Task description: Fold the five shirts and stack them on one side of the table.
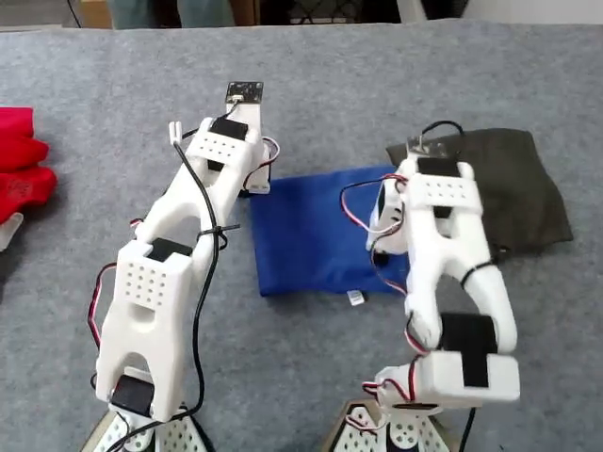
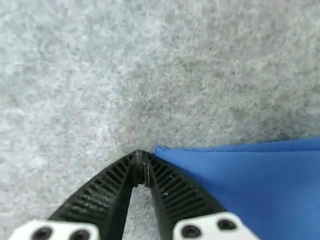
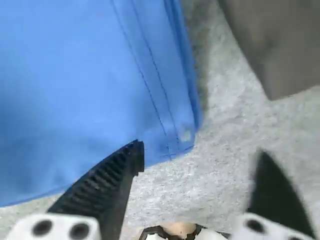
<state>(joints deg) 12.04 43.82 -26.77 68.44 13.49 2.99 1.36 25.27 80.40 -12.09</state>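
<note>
A folded blue shirt lies flat in the middle of the table. My left gripper is shut, its tips pressed together on the grey cloth right beside the shirt's corner; no fabric shows between them. The left arm stands over the shirt's far left corner. My right gripper is open above the blue shirt's hemmed corner, one finger over the blue fabric. A folded dark olive shirt lies just right of the right arm. A red shirt is bunched at the table's left edge.
Grey felt table cover stretches bare across the back and the front left. The dark shirt's edge is close to the right gripper. Both arm bases stand at the near edge.
</note>
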